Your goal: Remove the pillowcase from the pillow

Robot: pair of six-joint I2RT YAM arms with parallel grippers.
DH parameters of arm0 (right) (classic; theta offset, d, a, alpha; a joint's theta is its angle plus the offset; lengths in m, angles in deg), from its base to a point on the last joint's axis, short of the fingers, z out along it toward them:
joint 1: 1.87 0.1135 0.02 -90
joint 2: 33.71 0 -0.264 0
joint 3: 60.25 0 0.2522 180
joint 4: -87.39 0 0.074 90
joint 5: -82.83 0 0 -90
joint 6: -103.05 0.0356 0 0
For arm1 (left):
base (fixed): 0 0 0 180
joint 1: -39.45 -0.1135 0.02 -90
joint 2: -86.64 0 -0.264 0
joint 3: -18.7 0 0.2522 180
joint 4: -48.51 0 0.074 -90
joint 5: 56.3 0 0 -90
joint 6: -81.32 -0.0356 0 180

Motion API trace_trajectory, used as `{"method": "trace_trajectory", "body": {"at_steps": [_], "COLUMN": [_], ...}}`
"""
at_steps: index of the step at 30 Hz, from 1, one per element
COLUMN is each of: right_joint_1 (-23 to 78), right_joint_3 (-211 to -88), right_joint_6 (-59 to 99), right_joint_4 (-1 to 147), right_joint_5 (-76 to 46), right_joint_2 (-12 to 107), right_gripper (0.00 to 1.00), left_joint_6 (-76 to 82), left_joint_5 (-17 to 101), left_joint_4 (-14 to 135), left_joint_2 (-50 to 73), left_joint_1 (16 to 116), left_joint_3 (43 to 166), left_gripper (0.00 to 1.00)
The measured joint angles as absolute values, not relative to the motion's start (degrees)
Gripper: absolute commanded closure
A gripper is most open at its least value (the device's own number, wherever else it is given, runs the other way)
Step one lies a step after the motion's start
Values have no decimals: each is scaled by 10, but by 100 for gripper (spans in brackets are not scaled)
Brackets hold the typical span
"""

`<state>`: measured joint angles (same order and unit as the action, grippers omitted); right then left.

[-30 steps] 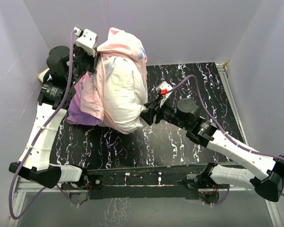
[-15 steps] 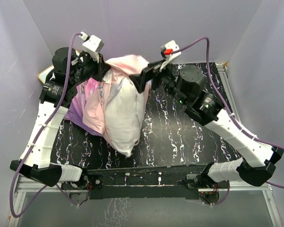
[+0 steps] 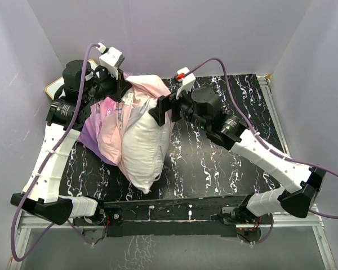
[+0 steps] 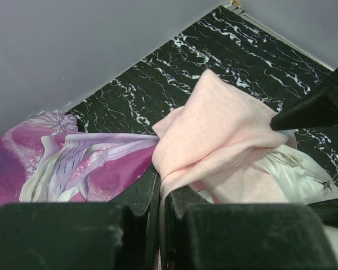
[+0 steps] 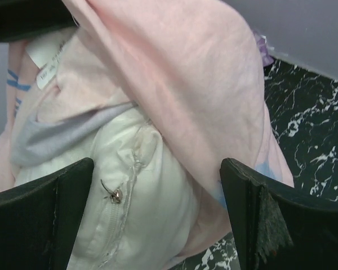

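Note:
The white pillow (image 3: 143, 149) hangs long and upright, its low end near the black table's front, half out of the pillowcase (image 3: 110, 132). The pillowcase is turned pale pink side out, with purple print (image 3: 89, 130) at the left. My left gripper (image 3: 121, 85) is raised at the back left, shut on a fold of the pink pillowcase (image 4: 214, 124) right at its fingertips (image 4: 159, 185). My right gripper (image 3: 158, 109) stands open at the pillow's top. Between its wide fingers lie the pillow's zipped seam (image 5: 129, 214) and pink fabric (image 5: 186, 84), and neither is gripped.
The black marbled table (image 3: 214, 163) has a metal rail along its right edge (image 3: 272, 107). A wood-framed board (image 3: 50, 87) lies at the far left behind my left arm. Pale walls close in on three sides.
My right gripper let go of the pillow's side, opened wide and swung up to the pillow's top. The pillow dropped and now hangs longer and lower from the pillowcase.

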<state>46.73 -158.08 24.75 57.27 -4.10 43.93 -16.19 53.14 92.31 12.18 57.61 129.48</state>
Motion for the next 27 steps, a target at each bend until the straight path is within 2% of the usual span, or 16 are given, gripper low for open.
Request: {"method": "trace_trajectory", "body": {"at_steps": [13,27], "right_joint_1": [499,563], "right_joint_3": [-1503,-1504], "right_joint_6": [299,301], "right_joint_4": [604,572], "right_joint_5": [-52,38], "right_joint_2": [414,353], "right_gripper": [1,2], "left_joint_6": [-166,-167], "left_joint_5": [532,532], "left_joint_4": [926,914], "left_joint_2": [122,124], "left_joint_1": [576,576], "left_joint_3": [1290,1262], "left_gripper": [100,100]}}
